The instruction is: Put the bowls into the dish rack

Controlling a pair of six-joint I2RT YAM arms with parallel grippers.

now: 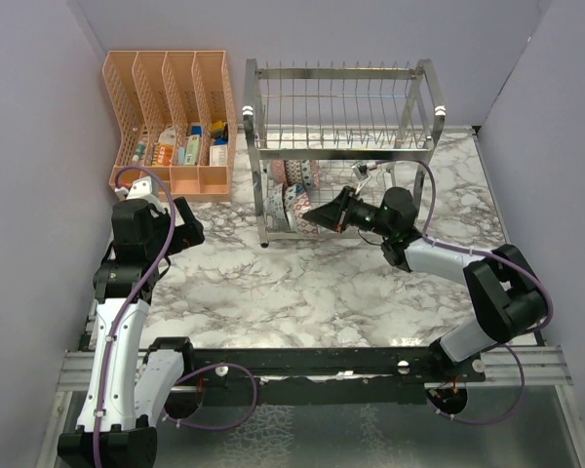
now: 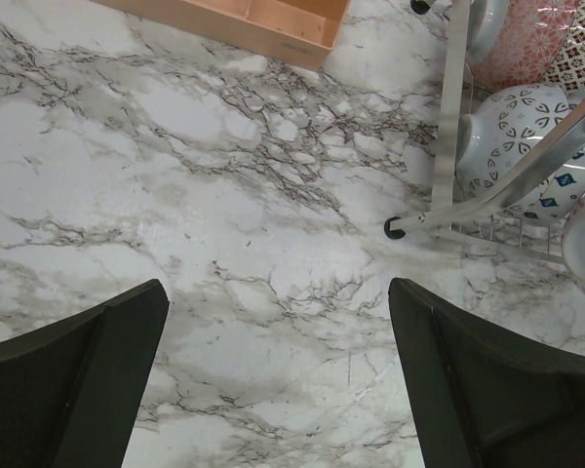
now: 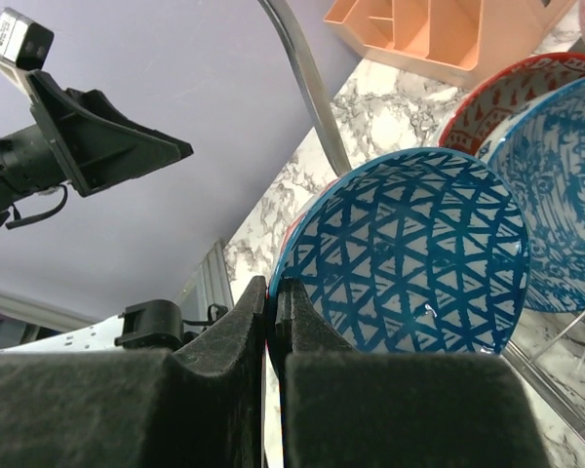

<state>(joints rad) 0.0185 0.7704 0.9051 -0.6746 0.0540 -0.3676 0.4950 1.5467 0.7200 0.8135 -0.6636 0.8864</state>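
Right gripper point(image 3: 273, 292): fingers nearly closed, pinching the rim of a blue bowl point(image 3: 409, 253) between the pads. One pad is inside the rim and one outside.

Blue bowl: white-and-blue triangle pattern inside, glossy, standing on edge with its opening toward the wrist camera. It is held at the front of the rack's lower tier. Whether it rests on the wires cannot be told.

Second blue bowl point(image 3: 565, 195): on edge just behind the held one and partly covered by it.

Red-rimmed bowl point(image 3: 487, 97): on edge behind the second blue bowl, only its upper arc visible.

Rack point(image 1: 341, 107): two-tier metal wire frame with white post caps, standing at the back centre of the table point(image 2: 224, 195). Upper tier holds no bowls. All bowls in view are grouped at the left of the lower tier.

White bowl point(image 2: 517, 122): dark petal marks on the outside, on edge just inside the rack's front left post.

Left gripper point(image 2: 275, 288): fingers spread wide, holding nothing, hovering over bare marble near the rack's front left foot.

Organizer point(image 1: 171, 117): orange mesh, four slots, at the back left beside the rack, small packets in its slots.
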